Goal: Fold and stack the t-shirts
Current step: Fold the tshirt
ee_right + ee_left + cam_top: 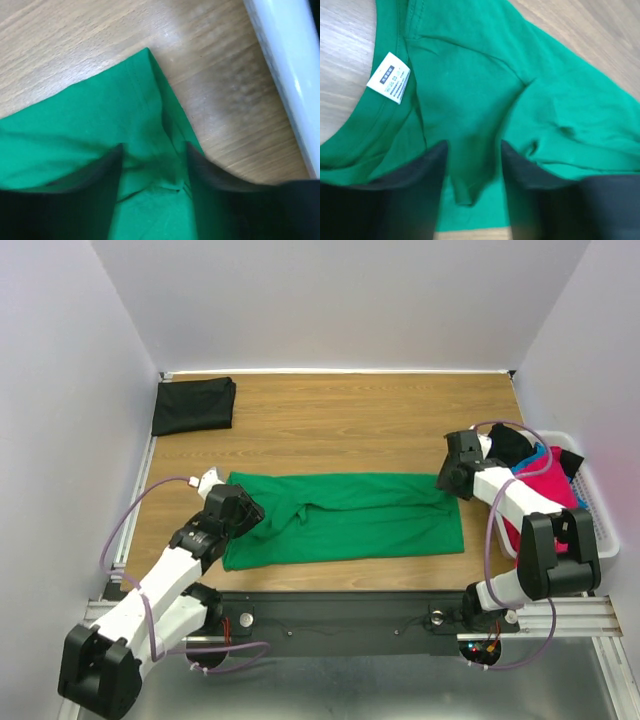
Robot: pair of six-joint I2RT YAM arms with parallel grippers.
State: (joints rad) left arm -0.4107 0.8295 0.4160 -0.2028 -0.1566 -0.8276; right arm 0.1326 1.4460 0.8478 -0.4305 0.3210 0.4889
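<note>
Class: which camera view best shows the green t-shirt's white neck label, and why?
The left wrist view: the white neck label sits close inside the collar. The top external view shows the green t-shirt but no label; the right wrist view only a corner.

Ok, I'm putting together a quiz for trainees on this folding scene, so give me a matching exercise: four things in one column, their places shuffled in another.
Things
1. green t-shirt
2. black t-shirt
3. white basket
4. white neck label

Places
A. folded, in the far left corner of the table
B. inside the green collar
C. spread across the middle of the table
D. at the far right of the overhead view

Pairs: 1-C, 2-A, 3-D, 4-B
</note>
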